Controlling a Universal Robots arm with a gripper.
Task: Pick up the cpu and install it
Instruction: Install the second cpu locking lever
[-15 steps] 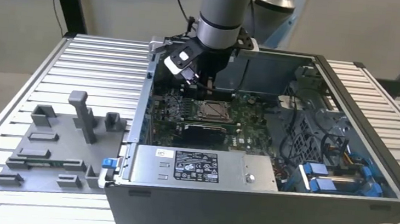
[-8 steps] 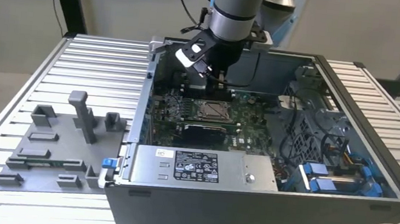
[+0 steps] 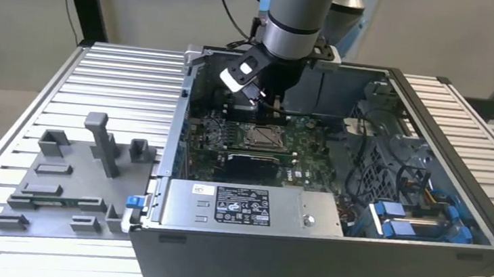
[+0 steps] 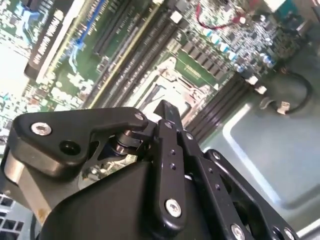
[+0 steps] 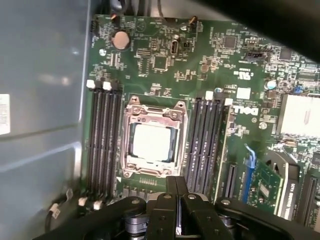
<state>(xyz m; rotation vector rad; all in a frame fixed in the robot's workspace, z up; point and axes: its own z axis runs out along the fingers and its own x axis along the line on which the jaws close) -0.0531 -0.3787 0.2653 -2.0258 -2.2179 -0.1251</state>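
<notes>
Nearest in the exterior view, on its left, a grey plastic fixture tray point(image 3: 60, 192) with upright blocks sits on the ribbed aluminium table point(image 3: 12, 123); its pockets carry no chip that I can make out. Just beside it on the right stands the open grey steel computer case point(image 3: 327, 255), with a silver power supply box point(image 3: 250, 207) along its near edge.

Further in lies the green motherboard point(image 5: 210, 75). In the first wrist view the cpu point(image 5: 150, 141), a flat square chip with a pale silver-white metal top, lies inside the metal-framed square socket point(image 5: 152, 112), flanked by black memory slots point(image 5: 102, 140) on either side. It appears level and square to the frame; whether the socket's retaining frame is latched over it cannot be told.

Farthest, the black two-finger gripper point(image 5: 177, 192) hangs above the board on the far side of the socket, apart from the chip. Its fingers point(image 4: 167, 117) are pressed together with nothing between them.

Judgement: placement looks done. To finish well, any withdrawal should be straight up, clear of the socket frame and memory slots, and seating should be confirmed flat at all four corners.
</notes>
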